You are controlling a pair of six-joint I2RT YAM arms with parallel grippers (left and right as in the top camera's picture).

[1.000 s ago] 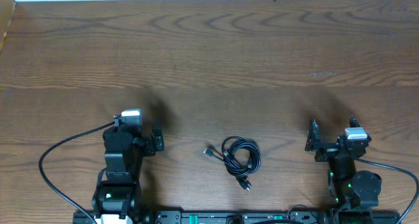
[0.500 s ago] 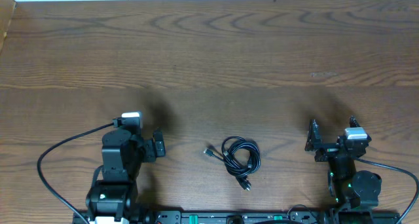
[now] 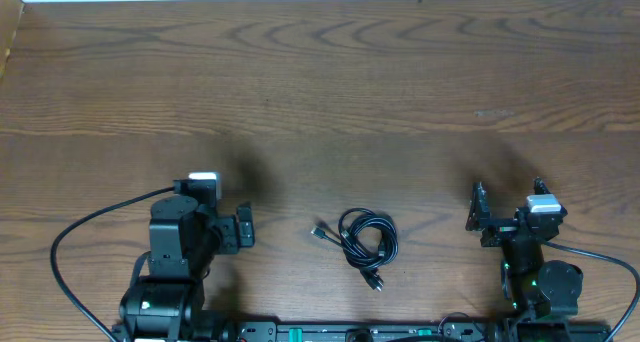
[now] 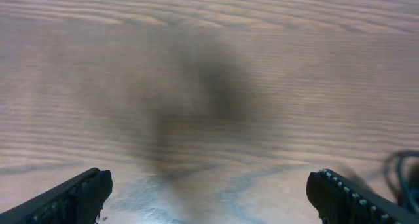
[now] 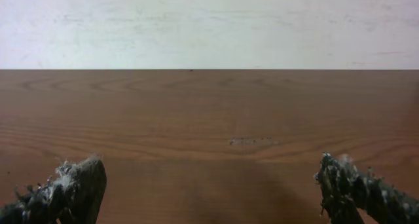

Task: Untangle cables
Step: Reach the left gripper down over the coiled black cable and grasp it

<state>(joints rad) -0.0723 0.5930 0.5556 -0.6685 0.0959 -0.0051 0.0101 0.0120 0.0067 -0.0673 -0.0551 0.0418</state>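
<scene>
One knotted bundle of cables (image 3: 366,244), and both tools are off it.
You've got the thin black cords coiled in a small loop on the tabletop (image 3: 330,92), near the front edge and roughly midway between your two arms. One plug (image 3: 318,231) pokes out to the loop's left and a second plug (image 3: 376,282) trails below it. Your left tool (image 3: 243,227) sits to the bundle's left, apart from it, fingers spread wide and holding nothing. In its wrist view, a blurred bit of cord just shows at the right edge. Your right tool (image 3: 478,215) hangs well off to the right, likewise spread wide and empty, and its wrist view looks across wood grain to a pale wall (image 5: 209,27).
</scene>
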